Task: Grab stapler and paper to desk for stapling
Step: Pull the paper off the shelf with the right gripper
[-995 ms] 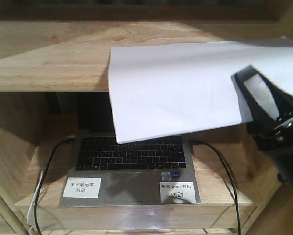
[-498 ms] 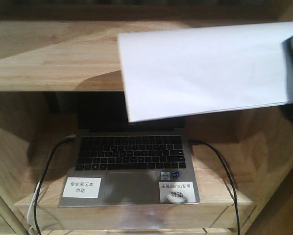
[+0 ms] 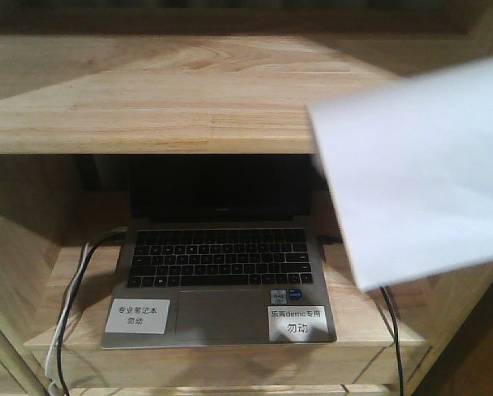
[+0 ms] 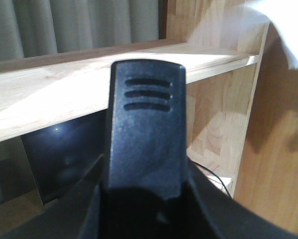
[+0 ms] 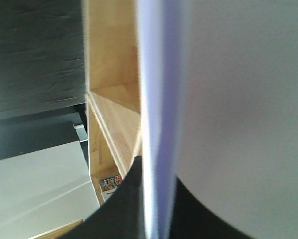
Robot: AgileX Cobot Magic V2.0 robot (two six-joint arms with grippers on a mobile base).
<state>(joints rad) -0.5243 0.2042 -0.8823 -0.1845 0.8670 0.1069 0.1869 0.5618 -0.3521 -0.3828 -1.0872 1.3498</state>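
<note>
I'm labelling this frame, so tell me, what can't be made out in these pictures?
The paper is blurred and cut off by the right edge in the front view; the right wrist view shows it only in part.
The stapler cannot be identified: the black part filling the left wrist view may be it or a finger.
The laptop screen is too dark to read in the front view.

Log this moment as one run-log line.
right pincer: shut on paper | paper: aloft, right of laptop | laptop: open, under shelf
</note>
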